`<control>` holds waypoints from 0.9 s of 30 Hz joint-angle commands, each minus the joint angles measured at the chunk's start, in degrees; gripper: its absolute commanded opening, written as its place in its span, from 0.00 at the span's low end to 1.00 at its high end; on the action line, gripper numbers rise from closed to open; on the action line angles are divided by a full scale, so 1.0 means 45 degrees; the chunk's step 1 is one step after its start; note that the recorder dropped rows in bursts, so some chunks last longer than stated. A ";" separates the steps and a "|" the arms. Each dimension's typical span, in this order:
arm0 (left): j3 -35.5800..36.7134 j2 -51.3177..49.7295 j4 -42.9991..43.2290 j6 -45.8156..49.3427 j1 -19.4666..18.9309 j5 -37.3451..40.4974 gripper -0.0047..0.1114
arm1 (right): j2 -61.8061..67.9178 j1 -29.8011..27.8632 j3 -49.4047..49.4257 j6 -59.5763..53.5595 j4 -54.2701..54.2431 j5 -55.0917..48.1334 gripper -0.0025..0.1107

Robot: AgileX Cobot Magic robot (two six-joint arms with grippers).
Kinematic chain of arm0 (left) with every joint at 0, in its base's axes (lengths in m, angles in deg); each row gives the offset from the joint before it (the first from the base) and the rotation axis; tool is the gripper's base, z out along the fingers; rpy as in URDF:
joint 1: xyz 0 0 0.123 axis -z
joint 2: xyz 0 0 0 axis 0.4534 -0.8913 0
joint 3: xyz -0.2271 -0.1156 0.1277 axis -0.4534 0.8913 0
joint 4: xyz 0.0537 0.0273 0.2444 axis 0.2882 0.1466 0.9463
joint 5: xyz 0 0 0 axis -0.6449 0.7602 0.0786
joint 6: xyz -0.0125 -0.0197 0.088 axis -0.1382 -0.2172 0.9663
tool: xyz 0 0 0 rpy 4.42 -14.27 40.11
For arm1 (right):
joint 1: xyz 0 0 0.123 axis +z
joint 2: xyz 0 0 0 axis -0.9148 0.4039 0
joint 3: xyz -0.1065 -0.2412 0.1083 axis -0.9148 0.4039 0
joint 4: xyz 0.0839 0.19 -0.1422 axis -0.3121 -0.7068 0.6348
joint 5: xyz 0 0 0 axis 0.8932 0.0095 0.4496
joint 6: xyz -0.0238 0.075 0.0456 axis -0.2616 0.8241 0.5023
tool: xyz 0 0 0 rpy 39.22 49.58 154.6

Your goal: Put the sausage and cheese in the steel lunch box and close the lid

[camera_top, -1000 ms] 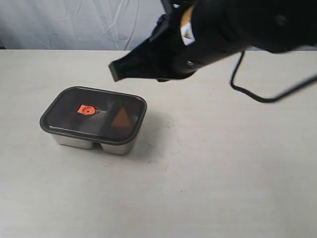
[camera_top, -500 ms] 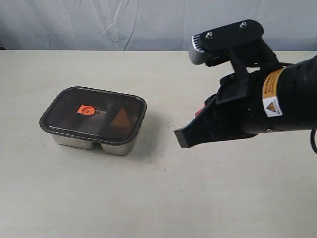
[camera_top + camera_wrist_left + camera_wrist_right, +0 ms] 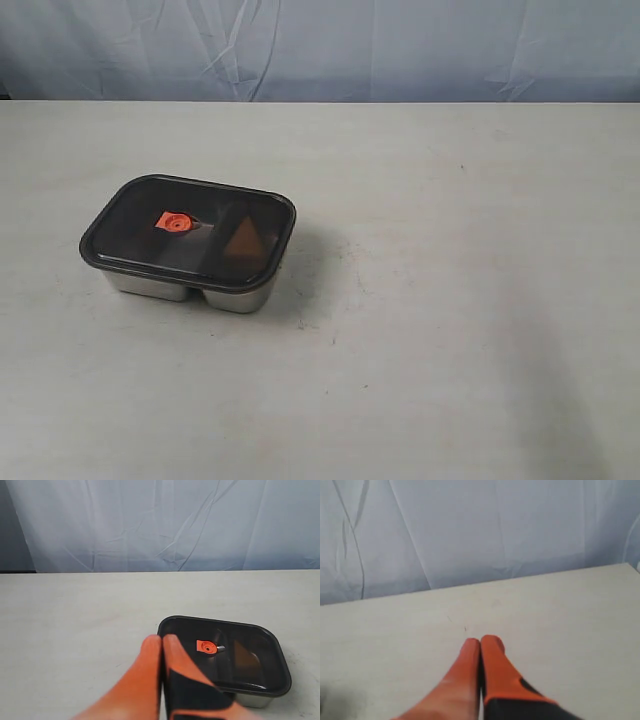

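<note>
Steel lunch box [image 3: 178, 289] sits on the desk [image 3: 450, 300], left of centre in the exterior view, with the lid [image 3: 130, 225] on top. It looks flush all round, and the orange valve [image 3: 174, 222] faces up. The cheese [image 3: 243, 240] shows as a wedge through the smoky lid in the right-hand compartment. The sausage can't be made out; the other compartment is too dark, so it is presumably inside. Left tool [image 3: 161, 641] is clenched with nothing in it, pointing toward the box and clear of the lid. Right tool [image 3: 480, 641] is also clenched and empty, over bare desk with only a sliver of the box in its view. Neither arm shows in the exterior view. The task reads as done; whether the lid is fully pressed down can't be confirmed.
</note>
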 commanded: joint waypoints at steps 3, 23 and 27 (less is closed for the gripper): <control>0.0033 0.0097 0.0084 0.0016 -0.0025 -0.0081 0.04 | -0.1500 -0.0096 0.2334 -0.0210 0.0183 0.0415 0.01; 0.0033 0.0097 0.0142 0.0018 -0.0025 -0.0081 0.04 | -0.6294 -0.3021 0.5886 -0.1646 -0.0820 -0.0351 0.01; 0.0033 0.0097 0.0142 0.0018 -0.0025 -0.0081 0.04 | -0.6603 -0.3078 0.6342 -0.1674 -0.1090 -0.0203 0.01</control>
